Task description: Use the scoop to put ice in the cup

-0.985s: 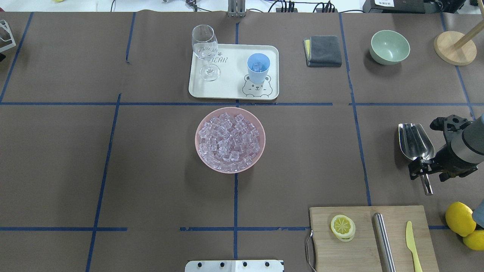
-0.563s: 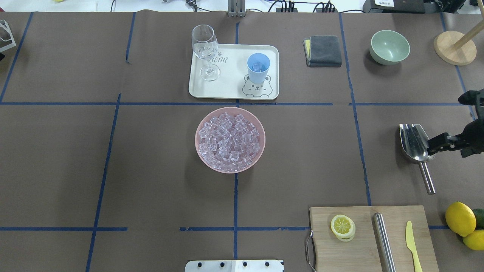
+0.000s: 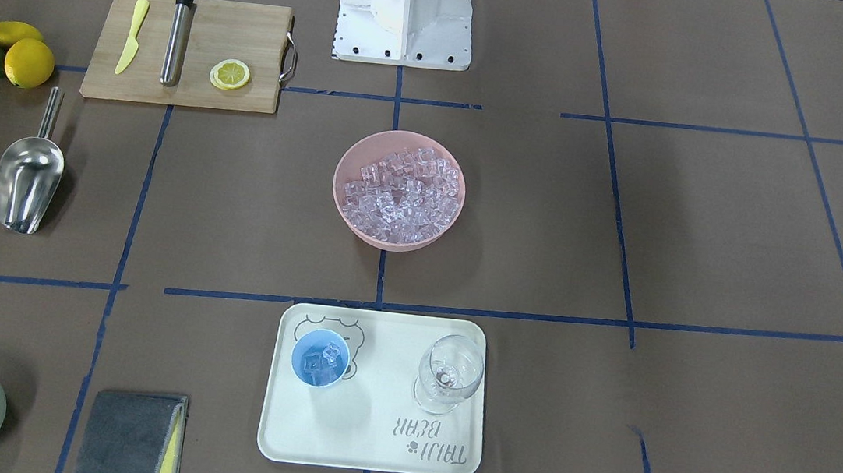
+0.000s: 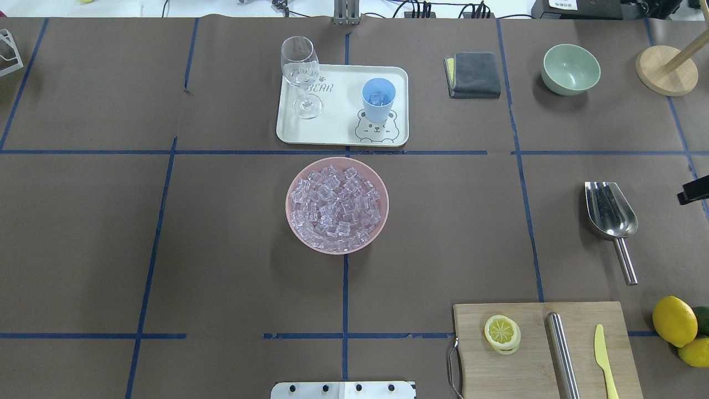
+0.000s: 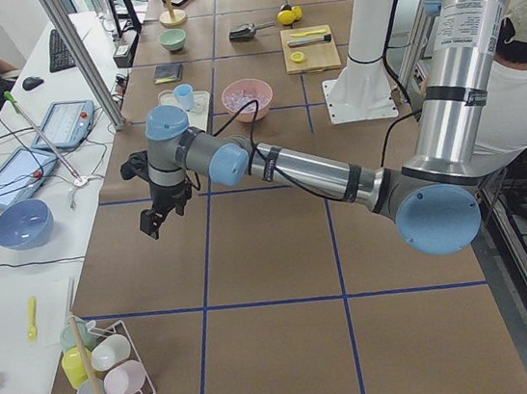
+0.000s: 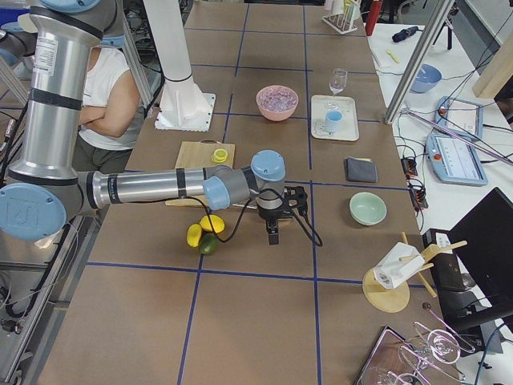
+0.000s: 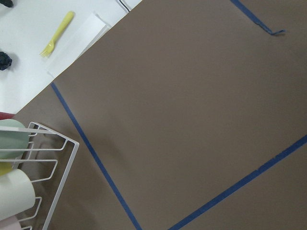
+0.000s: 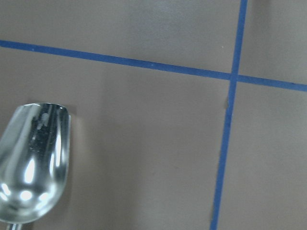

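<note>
The right gripper (image 6: 273, 234) has drawn back from the scoop (image 4: 609, 210), which lies free on the surface (image 4: 443, 221); the gripper is open.

Empty scoop (image 8: 32, 163) on taped table (image 8: 153, 158)

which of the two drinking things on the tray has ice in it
The light-blue cup: ice cubes lie inside it. The clear stemmed wine glass beside it looks empty.
</note>
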Action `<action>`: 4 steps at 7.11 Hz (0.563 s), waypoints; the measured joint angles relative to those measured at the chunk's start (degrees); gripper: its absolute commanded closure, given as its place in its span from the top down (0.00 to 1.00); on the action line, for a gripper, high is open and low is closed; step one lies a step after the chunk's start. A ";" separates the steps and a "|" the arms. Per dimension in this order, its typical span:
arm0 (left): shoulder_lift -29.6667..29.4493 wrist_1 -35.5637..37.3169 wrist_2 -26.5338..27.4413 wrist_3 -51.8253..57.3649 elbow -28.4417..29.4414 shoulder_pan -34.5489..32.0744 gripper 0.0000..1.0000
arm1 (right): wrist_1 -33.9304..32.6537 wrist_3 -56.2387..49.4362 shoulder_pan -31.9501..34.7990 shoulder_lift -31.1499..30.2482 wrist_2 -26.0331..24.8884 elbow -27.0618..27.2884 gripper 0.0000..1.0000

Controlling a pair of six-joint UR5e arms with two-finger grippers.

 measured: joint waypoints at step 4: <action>9.77 0.84 -7.43 0.44 3.63 -6.15 1.00 | 0.43 -7.34 7.90 1.28 7.35 -7.57 1.00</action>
